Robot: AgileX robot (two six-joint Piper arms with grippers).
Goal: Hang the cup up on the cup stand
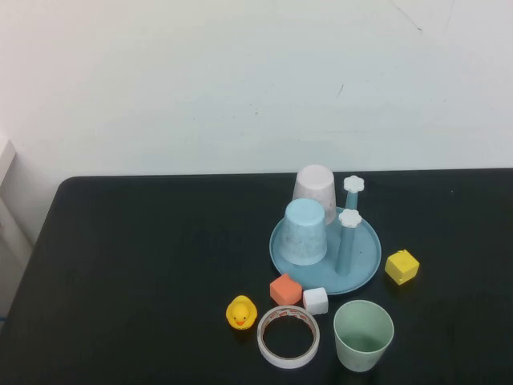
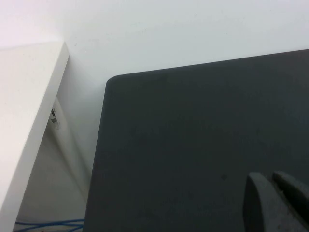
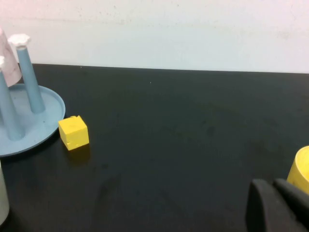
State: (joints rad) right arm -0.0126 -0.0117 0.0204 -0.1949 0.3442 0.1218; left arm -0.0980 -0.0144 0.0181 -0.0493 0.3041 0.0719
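Note:
The cup (image 1: 363, 335), a pale mint-green tumbler, stands upright and mouth-up near the table's front edge, in front of the cup stand. The cup stand (image 1: 370, 258) is a round light blue tray with two free pegs (image 1: 349, 241) capped by white flowers. A light blue cup (image 1: 305, 233) and a pinkish-white cup (image 1: 314, 192) sit upside down on it. Neither arm shows in the high view. My left gripper (image 2: 273, 181) is shut over bare table near the table's left corner. My right gripper (image 3: 275, 186) is shut and holds nothing, to the right of the stand (image 3: 46, 104).
A yellow duck (image 1: 240, 312), a tape roll (image 1: 288, 335), an orange cube (image 1: 285, 289) and a white cube (image 1: 316, 300) lie in front of the stand. A yellow cube (image 1: 401, 266) sits to its right. A yellow object (image 3: 300, 169) lies beside my right gripper.

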